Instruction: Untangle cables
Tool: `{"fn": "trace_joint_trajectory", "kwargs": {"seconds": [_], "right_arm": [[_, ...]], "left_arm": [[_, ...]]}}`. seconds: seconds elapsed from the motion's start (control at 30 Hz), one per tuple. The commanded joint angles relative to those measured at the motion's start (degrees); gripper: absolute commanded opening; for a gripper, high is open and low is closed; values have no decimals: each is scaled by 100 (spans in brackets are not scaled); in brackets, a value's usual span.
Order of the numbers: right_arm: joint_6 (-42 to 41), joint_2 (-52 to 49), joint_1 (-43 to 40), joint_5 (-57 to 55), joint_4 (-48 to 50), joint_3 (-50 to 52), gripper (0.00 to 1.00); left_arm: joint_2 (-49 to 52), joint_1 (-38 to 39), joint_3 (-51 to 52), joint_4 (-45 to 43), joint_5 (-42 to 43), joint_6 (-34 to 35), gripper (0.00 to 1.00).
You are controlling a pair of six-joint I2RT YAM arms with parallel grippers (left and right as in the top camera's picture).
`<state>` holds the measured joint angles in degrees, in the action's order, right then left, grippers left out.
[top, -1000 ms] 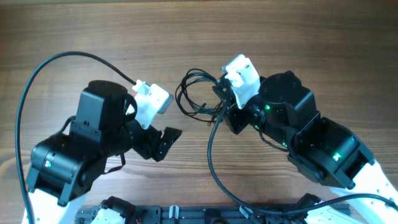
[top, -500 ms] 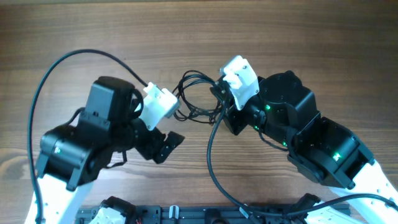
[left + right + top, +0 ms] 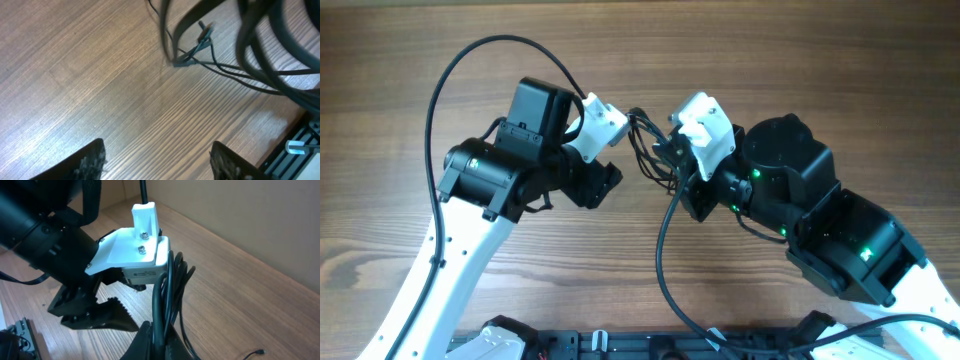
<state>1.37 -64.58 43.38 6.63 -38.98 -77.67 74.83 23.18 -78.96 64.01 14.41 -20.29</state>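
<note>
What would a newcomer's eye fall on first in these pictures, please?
The cables stand out first, bunched in dark loops at the middle of the table, between the two grippers. In the right wrist view, the right gripper pinches those loops, which rise from between its fingers. The left gripper hangs open over the table, holding nothing.

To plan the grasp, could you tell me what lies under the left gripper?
Under the left gripper only bare table shows; the cables lie ahead of it. Beneath its fingers is bare wood.
</note>
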Motion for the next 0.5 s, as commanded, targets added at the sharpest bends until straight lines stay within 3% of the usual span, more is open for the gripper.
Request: {"fn": "trace_joint_trajectory", "kwargs": {"seconds": [0.0,0.07,0.23,0.3,0.47], "right_arm": [[13,149,15,251,31,-66,6],[11,149,13,247,37,-66,6],[-151,149,13,223,42,-66,6],[-153,149,13,223,42,-66,6],[-157,146,13,227,42,-66,6]], "left_arm": [[7,-15,-57,-79,11,-26,58],[7,-15,-57,-149,55,435,54],[7,-339,-57,-496,111,4127,61],[7,-529,-57,-522,828,5261,82],[9,-706,-57,-1292,3340,5473,89]]}}
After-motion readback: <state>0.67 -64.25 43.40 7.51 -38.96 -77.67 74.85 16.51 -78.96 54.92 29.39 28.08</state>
